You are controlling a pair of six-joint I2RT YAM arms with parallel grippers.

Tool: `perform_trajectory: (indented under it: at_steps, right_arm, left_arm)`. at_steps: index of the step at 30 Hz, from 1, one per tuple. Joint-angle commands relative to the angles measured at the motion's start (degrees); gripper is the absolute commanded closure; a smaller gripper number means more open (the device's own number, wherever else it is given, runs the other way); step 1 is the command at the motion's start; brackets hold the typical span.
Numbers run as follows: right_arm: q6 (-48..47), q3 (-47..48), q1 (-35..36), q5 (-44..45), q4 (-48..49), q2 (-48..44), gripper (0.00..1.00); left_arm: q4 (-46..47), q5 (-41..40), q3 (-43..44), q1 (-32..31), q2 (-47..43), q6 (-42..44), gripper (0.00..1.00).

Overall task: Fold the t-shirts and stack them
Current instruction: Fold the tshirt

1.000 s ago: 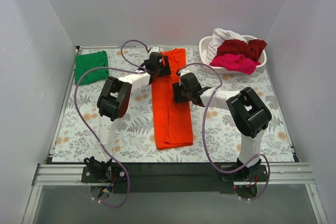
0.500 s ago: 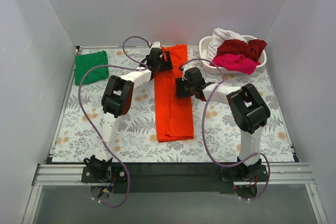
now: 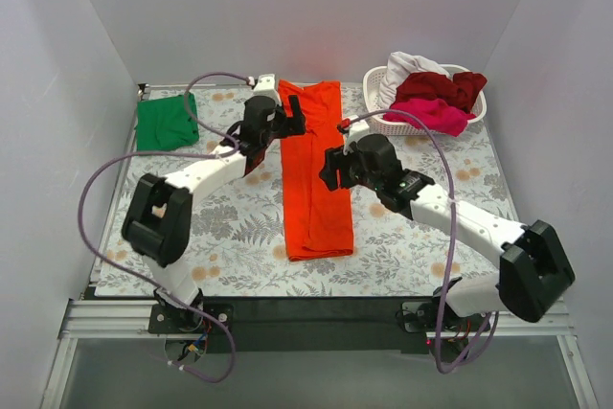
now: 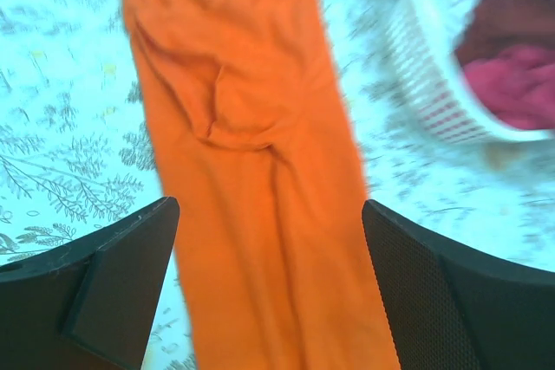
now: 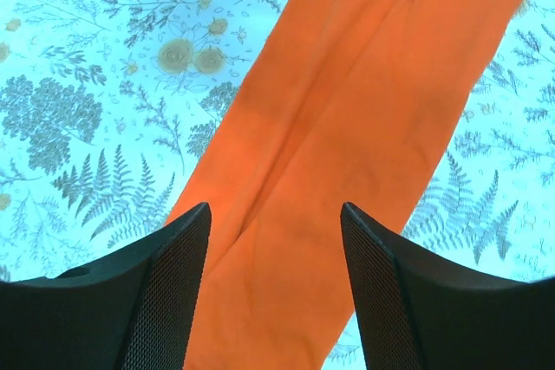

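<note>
L pincer (image 4: 270, 214) & R pincer (image 5: 276, 214) spread, empty, by orange-red t-shirt (image 3: 316, 179); limp, light cloth, prob. best pinched at end corners.

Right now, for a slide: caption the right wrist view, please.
Open right claw over the orange shirt on the floral table.

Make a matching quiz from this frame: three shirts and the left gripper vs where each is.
1. orange-red t-shirt
2. green t-shirt
3. magenta t-shirt
4. left gripper

A. in the basket
B. open, over the strip's far end
C. folded, far-left corner of the table
D. long strip, mid-table

Pairs: 1-D, 2-C, 3-A, 4-B
</note>
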Motion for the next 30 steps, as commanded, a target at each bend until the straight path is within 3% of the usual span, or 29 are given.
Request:
perform_trajectory:
  at_steps: [1, 4, 11, 15, 30]
  right_arm:
    - [3.92, -5.97, 2.87, 5.2, -5.6, -3.77, 0.44]
    - [6.73, -10.37, 6.22, 8.81, -8.33, -8.43, 0.43]
    - [12.79, -18.54, 10.18, 12.76, -11.76, -14.59, 0.43]
    - [14.56, -21.1, 10.79, 13.82, -13.34, -16.88, 0.42]
    - [18.43, -25.23, 10.79, 12.6, -11.41, -15.57, 0.42]
  left_arm:
    - [0.83, -3.7, -10.47, -0.92, -13.78, -2.33, 0.2]
    - [-1.1, -4.32, -21.28, -1.89, -21.0, -7.78, 0.2]
    - [-9.09, -8.71, -36.26, -9.17, -30.78, -19.03, 0.2]
    - [-16.39, -11.97, -39.78, -14.63, -33.07, -24.04, 0.2]
    - [-21.33, -4.68, -48.4, -20.44, -40.72, -33.28, 0.22]
